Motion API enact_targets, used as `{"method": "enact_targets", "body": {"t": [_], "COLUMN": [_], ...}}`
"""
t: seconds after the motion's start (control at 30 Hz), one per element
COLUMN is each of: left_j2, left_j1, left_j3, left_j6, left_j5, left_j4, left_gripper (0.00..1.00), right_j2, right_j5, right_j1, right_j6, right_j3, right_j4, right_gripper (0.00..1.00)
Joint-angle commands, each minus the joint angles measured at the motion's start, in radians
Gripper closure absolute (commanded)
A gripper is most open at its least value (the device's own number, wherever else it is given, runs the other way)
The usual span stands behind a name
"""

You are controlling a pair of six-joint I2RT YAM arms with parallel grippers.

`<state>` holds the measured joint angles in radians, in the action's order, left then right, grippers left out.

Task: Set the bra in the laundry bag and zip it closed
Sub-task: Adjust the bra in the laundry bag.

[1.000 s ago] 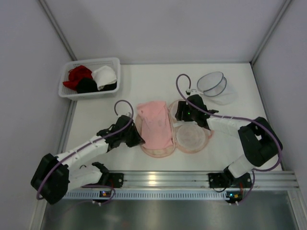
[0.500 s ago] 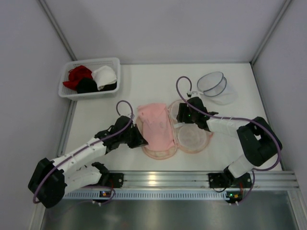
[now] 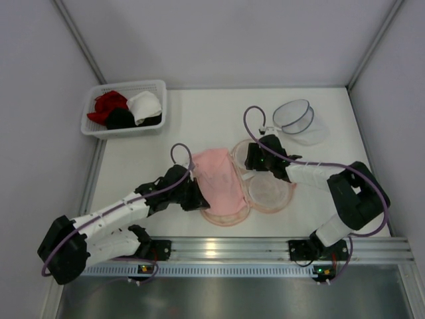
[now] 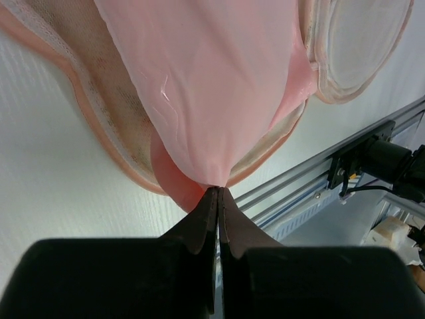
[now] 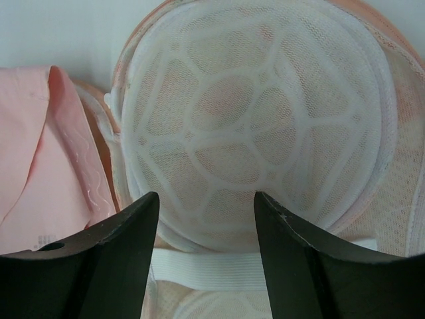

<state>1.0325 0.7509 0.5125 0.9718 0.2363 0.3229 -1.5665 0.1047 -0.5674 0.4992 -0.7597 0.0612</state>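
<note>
— From above, what moved?
— Left gripper (image 3: 200,201) dragged the bra (image 3: 221,181) and the open laundry bag (image 3: 271,193) under it further toward the front than half a second ago. It's nearly in. The zip is still open.
— Left wrist view?
— Fingers pinched tight on the bra's edge, bag rim underneath.
— Right wrist view?
— Right gripper (image 5: 206,199) spread wide, holding nothing, over the bag's white mesh, like before
</note>
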Motion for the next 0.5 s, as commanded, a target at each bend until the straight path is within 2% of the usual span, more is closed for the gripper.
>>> {"method": "enact_targets", "body": {"t": [0.0,0.03,0.07,0.13,0.17,0.2,0.33,0.4,0.47], "left_j2": [0.015,0.044,0.057,0.086,0.095,0.103,0.138,0.161,0.185], "left_j1": [0.007,0.008,0.017,0.027,0.030,0.030,0.030,0.028,-0.002], "left_j3": [-0.006,0.000,0.010,0.069,0.090,0.147,0.273,0.316,0.331], "left_j6": [-0.025,-0.034,-0.044,-0.077,-0.090,-0.110,-0.136,-0.140,-0.125], "left_j5": [0.015,0.011,-0.015,-0.070,-0.141,-0.193,-0.394,-0.512,-0.567], "left_j4": [-0.018,-0.015,-0.001,0.062,0.080,0.140,0.197,0.200,0.191], "left_gripper": [0.95,0.88,0.66,0.49,0.31,0.23,0.19,0.19,0.19], "right_j2": [0.040,0.093,0.124,0.234,0.273,0.310,0.480,0.503,0.517], "right_j5": [-0.022,-0.040,-0.045,-0.049,-0.057,-0.059,-0.149,-0.158,-0.122], "right_j1": [-0.011,-0.011,-0.011,-0.011,-0.012,-0.012,-0.023,-0.060,-0.107], "right_j6": [-0.007,-0.013,-0.014,-0.013,-0.010,0.013,0.125,0.182,0.249], "right_j3": [-0.030,-0.029,-0.027,-0.018,-0.015,-0.006,0.057,0.101,0.131], "right_j4": [-0.029,-0.046,-0.058,-0.145,-0.174,-0.198,-0.251,-0.255,-0.256], "right_gripper": [0.40,0.39,0.39,0.37,0.36,0.35,0.33,0.35,0.36]}}
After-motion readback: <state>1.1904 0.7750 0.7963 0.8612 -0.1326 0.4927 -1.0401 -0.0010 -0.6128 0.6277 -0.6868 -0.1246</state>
